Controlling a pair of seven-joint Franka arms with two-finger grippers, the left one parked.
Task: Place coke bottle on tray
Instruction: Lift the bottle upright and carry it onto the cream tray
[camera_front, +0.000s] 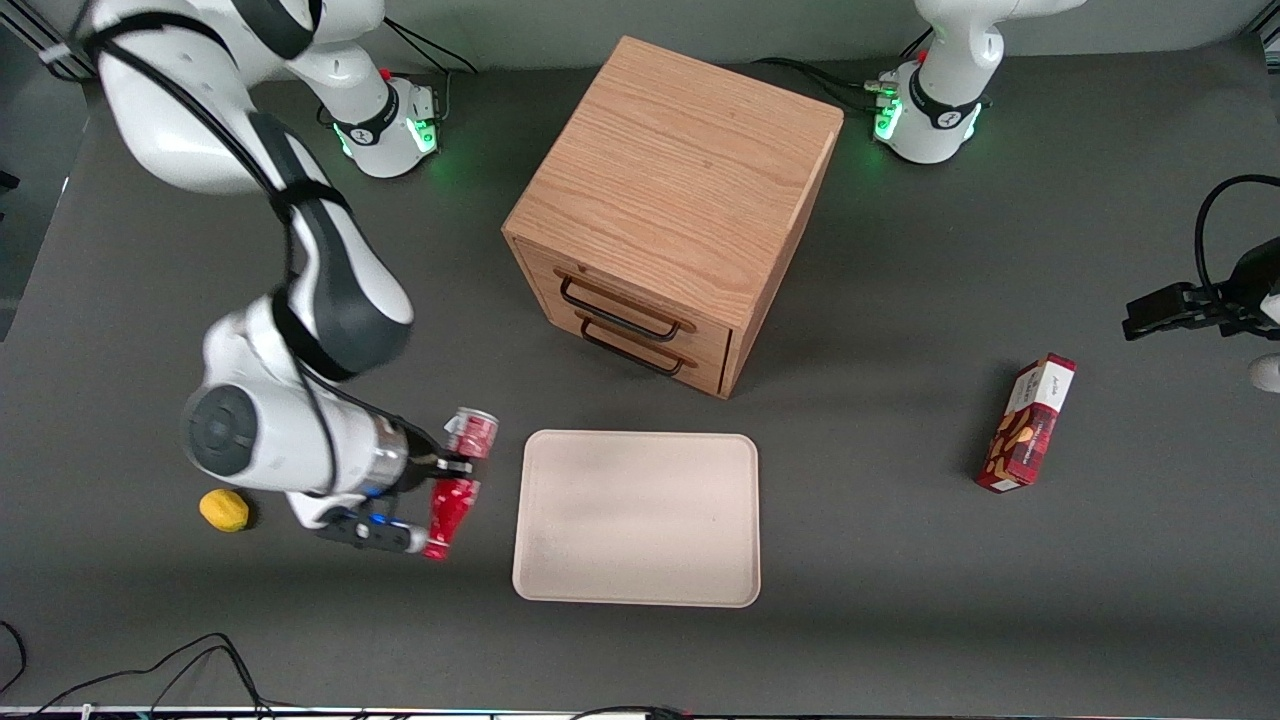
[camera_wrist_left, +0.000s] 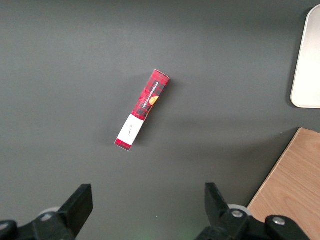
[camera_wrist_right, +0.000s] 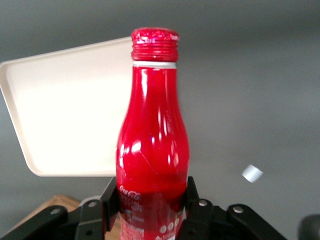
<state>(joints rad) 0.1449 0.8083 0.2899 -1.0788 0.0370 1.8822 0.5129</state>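
The coke bottle (camera_front: 452, 508) is slim and red with a silvery base and a red cap. My right gripper (camera_front: 450, 466) is shut on the bottle's lower body and holds it lying sideways, cap toward the front camera. In the right wrist view the fingers (camera_wrist_right: 192, 197) press both sides of the bottle (camera_wrist_right: 152, 145) near its white script logo. The large cream tray (camera_front: 637, 518) lies flat on the table just beside the bottle, toward the parked arm's end. The tray also shows in the right wrist view (camera_wrist_right: 65, 110), past the bottle's neck.
A wooden two-drawer cabinet (camera_front: 670, 210) stands farther from the front camera than the tray. A yellow lemon-like object (camera_front: 224, 510) lies beside the working arm's wrist. A red snack box (camera_front: 1027, 423) lies toward the parked arm's end of the table.
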